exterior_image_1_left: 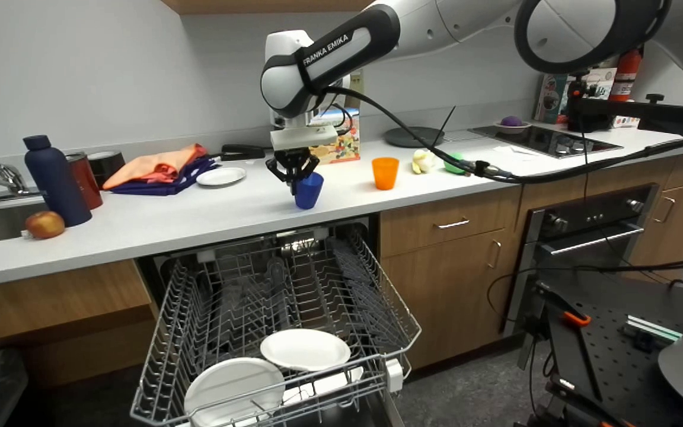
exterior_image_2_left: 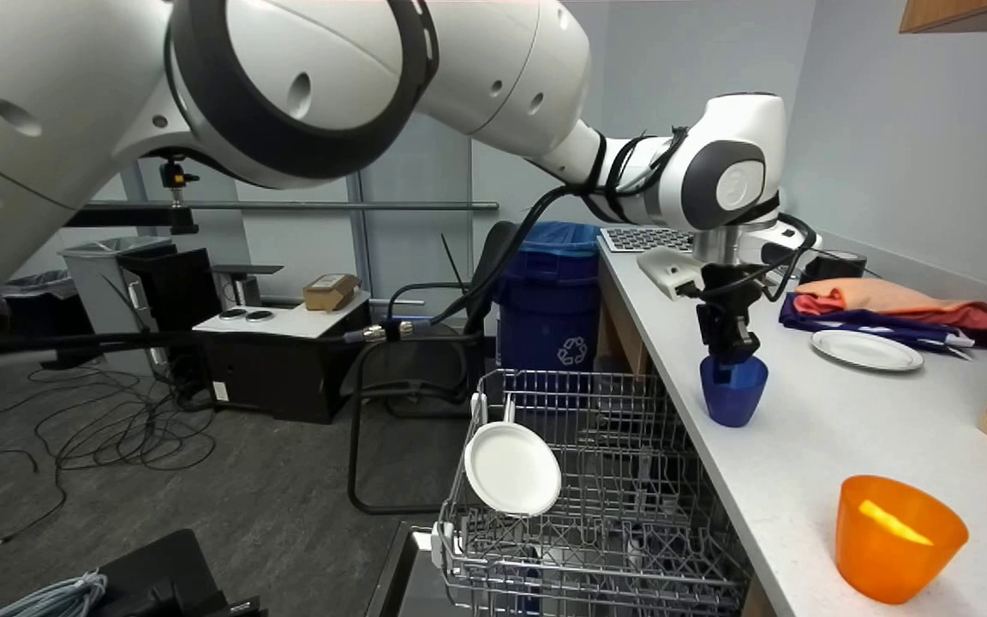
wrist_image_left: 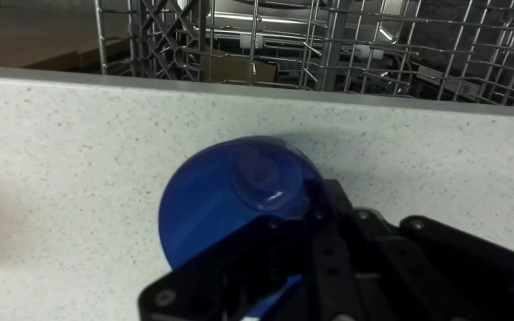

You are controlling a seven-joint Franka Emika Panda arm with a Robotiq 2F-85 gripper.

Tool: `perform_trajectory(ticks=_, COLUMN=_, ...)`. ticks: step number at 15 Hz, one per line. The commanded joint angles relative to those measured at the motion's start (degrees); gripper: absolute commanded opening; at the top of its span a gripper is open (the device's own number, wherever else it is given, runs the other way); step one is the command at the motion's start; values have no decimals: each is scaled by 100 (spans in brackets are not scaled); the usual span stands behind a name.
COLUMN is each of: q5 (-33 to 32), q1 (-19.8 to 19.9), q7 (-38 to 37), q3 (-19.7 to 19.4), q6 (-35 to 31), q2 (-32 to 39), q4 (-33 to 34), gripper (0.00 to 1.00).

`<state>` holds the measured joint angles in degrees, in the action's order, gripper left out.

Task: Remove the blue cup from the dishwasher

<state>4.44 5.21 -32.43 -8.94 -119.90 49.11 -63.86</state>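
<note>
Blue cup [exterior_image_1_left: 309, 192] pinched (arm [exterior_image_1_left: 448, 24]: "FRANKA EMIKA").

the speckled white countertop [exterior_image_1_left: 217, 216] bears a dark blue bottle [exterior_image_1_left: 57, 181], an apple [exterior_image_1_left: 45, 225] and a navy cloth [exterior_image_1_left: 166, 188]; also a white plate [exterior_image_1_left: 221, 177], a printed carton [exterior_image_1_left: 350, 142] and an orange cup [exterior_image_1_left: 385, 174]; whether the blue cup [exterior_image_1_left: 309, 193] touches it is unclear.

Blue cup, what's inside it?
In the wrist view, one finger of the end effector reaches into the blue cup, whose round bottom shows beside it. The end effector hides part of the inside, so anything there can't be seen.
</note>
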Motion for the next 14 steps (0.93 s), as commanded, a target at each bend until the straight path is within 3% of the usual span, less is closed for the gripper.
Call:
perform_trajectory(ticks=1, q5=12, q1=76, q7=74, q3=1, q6=325, q2=268, q4=463, gripper=1)
perform_trajectory(ticks=2, q5=22, q1=81, q7=57, q3=5, q6=352, q2=294, q4=506, gripper=1)
perform_trajectory(ticks=4, q5=50, q1=85, q7=0, q3=11, q6=382, q2=313, q4=574, gripper=30)
perform_trajectory(ticks=13, q5=-3, q1=13, q7=-14, q3=-12, q6=157, q2=39, q4=550, gripper=97)
perform_trajectory(ticks=14, q5=-5, q1=4, q7=-11, q3=-9, q6=110, q2=-11, q4=542, gripper=100)
